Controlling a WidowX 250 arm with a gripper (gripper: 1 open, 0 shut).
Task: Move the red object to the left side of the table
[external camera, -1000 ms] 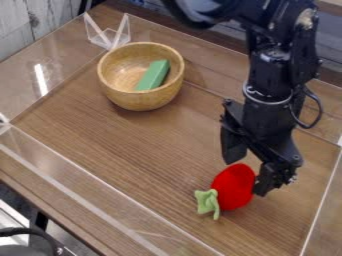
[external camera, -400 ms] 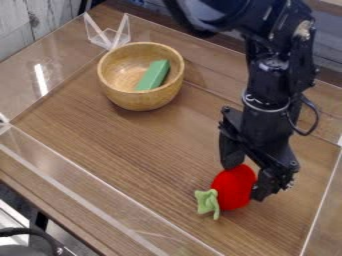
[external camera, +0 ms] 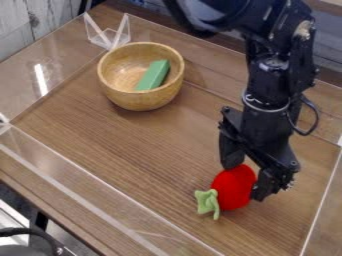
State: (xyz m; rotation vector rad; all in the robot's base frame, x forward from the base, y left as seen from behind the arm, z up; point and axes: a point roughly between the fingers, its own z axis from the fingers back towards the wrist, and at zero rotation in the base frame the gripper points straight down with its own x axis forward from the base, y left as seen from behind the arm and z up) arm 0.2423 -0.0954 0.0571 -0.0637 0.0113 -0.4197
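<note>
One small red object (external camera: pixel 235 187) lies on the counter (external camera: pixel 120 150) at the near right, a matte rounded toy fruit much like a strawberry, with a pale green leafy stem pointing left and toward the near edge. The black fingers (external camera: pixel 258 176) hang straight down over it, spread wide and released, one on each side of the fruit's far part; whether they touch its skin cannot be told, and the fruit rests on the wood, not lifted.

The counter is brown wood-grain board, smooth and faintly shiny, fenced by low clear acrylic walls (external camera: pixel 80 185) along its near, left and far edges. The red object sits near the near wall and not far from the right edge. To its left the wood runs bare all the way to the left wall, a broad open stretch across the near half of the counter.

At the far left stands a round wooden bowl (external camera: pixel 140 77), light tan and smooth-sided, well apart from the fruit. Inside it lies a flat green piece (external camera: pixel 156 73), tilted against the bowl's inner right side. The arm (external camera: pixel 274 70) above the fingers is dark, jointed and bulky, rising toward the far right with a cable looping at its side.
</note>
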